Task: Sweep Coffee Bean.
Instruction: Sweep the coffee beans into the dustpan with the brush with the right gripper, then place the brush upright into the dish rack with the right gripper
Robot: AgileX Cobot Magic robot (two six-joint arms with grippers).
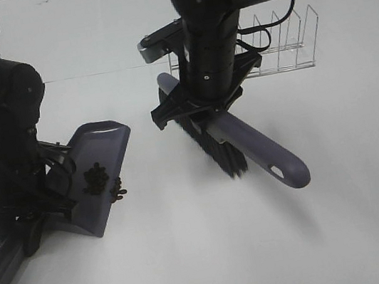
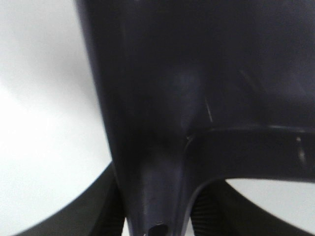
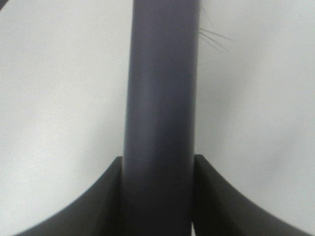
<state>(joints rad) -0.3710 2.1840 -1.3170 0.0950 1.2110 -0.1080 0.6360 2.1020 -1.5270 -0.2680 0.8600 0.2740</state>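
The grey dustpan (image 1: 100, 167) rests on the white table at the left, with a heap of dark coffee beans (image 1: 96, 178) on it and a few beans (image 1: 117, 192) at its right edge. My left gripper (image 1: 25, 218) is shut on the dustpan's handle, which fills the left wrist view (image 2: 162, 147). My right gripper (image 1: 201, 104) is shut on the grey brush (image 1: 248, 147), held above the table right of the dustpan with its black bristles (image 1: 212, 149) facing the pan. The brush handle fills the right wrist view (image 3: 160, 113).
A clear wire rack (image 1: 282, 44) stands behind the right arm at the back right. The white table (image 1: 214, 253) stretches toward the front.
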